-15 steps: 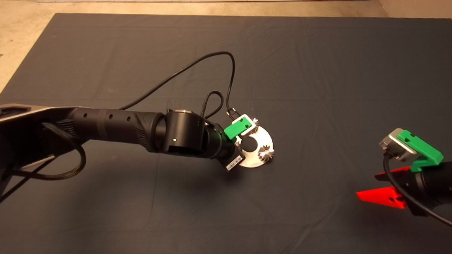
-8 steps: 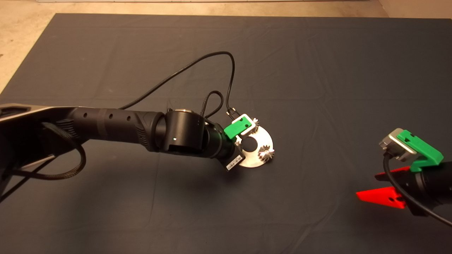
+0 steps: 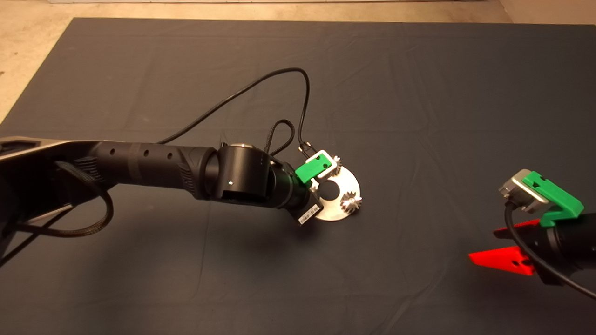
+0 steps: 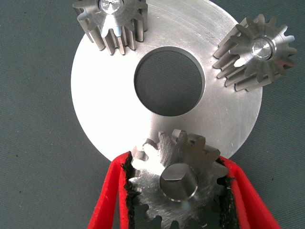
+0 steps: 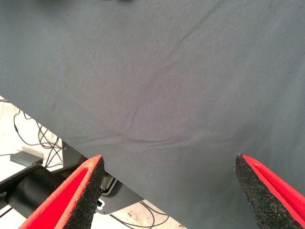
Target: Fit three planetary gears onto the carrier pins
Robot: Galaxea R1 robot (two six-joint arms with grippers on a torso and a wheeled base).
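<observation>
**Third gear held above its pin, nothing has moved in the last second**

My left pincer (image 4: 177, 191) is closed around the third gear (image 4: 177, 183), one black pad pressed against the teeth on each side. The gear sits over the edge of the round plate (image 4: 109, 109), and the flat end of a pin (image 4: 177, 181) shows through its hole, but I judge it is still held up above the plate, not yet down on its pin.

Across the plate's large central hole from that gear, the other two gears (image 4: 112, 21) (image 4: 255, 50) stand on their own pins, each with a bright pin end showing in the middle. They are apart from each other and from the one I am holding.

Compared with the overhead pictures from a second and half a second ago, the left arm, the plate and the gears are where they were. I see no shift at all. To me the placing is not finished, and the gear must still go down onto its pin. What is left, in my judgement, is to lower the gear fully onto its pin, then open the pincer and lift straight off the plate without dragging the gear back up its pin.

My right pincer (image 3: 505, 246) waits well away from the plate, near the edge of the tabletop (image 3: 419, 93), part open and empty over the dark mat.
</observation>
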